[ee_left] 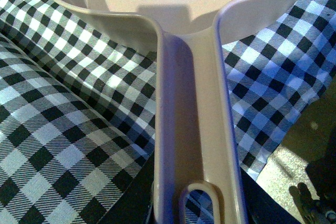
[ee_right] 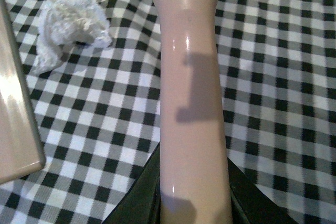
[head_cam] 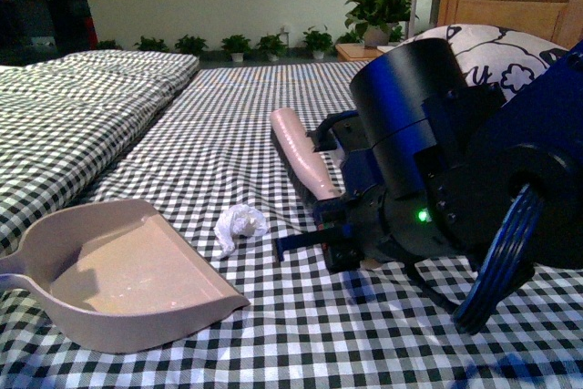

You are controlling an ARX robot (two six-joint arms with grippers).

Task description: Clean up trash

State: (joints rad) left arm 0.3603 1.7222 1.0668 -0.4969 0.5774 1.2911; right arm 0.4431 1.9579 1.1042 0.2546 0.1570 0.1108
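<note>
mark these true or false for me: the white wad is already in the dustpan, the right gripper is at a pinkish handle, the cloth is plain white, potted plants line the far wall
The trash is already in the dustpan: false, it lies on the cloth just beyond the pan's open edge.
The right gripper is at a pinkish handle: true.
The cloth is plain white: false, it is black-and-white checked.
Potted plants line the far wall: true.

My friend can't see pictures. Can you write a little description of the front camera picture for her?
A crumpled white wad of trash lies on a black-and-white checked bedcover, just beyond the open mouth of a beige dustpan. Beside it, the robot's dark right arm reaches over a long pink handle. Potted plants line the far wall.
</note>
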